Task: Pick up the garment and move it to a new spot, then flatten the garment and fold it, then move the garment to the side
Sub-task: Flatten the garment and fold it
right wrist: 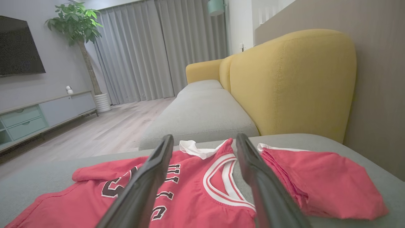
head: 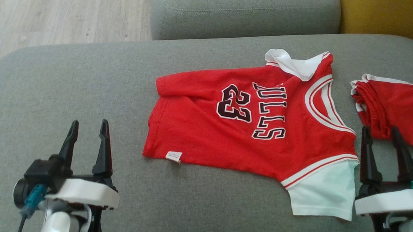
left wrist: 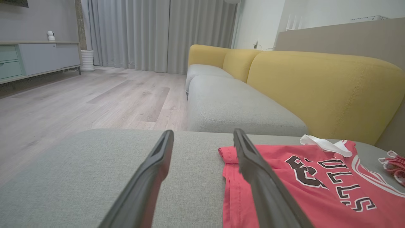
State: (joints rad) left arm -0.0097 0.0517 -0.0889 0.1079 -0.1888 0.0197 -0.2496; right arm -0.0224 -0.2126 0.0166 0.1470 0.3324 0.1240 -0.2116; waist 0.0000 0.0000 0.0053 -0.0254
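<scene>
On grey sofa cushion (head: 86, 80): red jersey (head: 205, 130) spread mostly flat, neck twd right, hem twd left, front up w/ "23" and dark lettering. Far white sleeve (head: 295, 66) is flipped over at the shoulder; near white sleeve (head: 321, 194) lies flat at lower right. Small white label (head: 174, 156) at near hem. 2nd red garment (head: 397, 109), folded, just right of jersey, not touching it. Left tool (head: 88, 123) lower left, fingers apart, over bare cushion, clear of jersey. Right tool (head: 381, 129) lower right, fingers apart, tips overlapping 2nd garment's near edge; contact unclear. Beyond: another grey cushion (head: 241, 14), yellow backrest (head: 388, 16), wood floor (head: 55, 6).
</scene>
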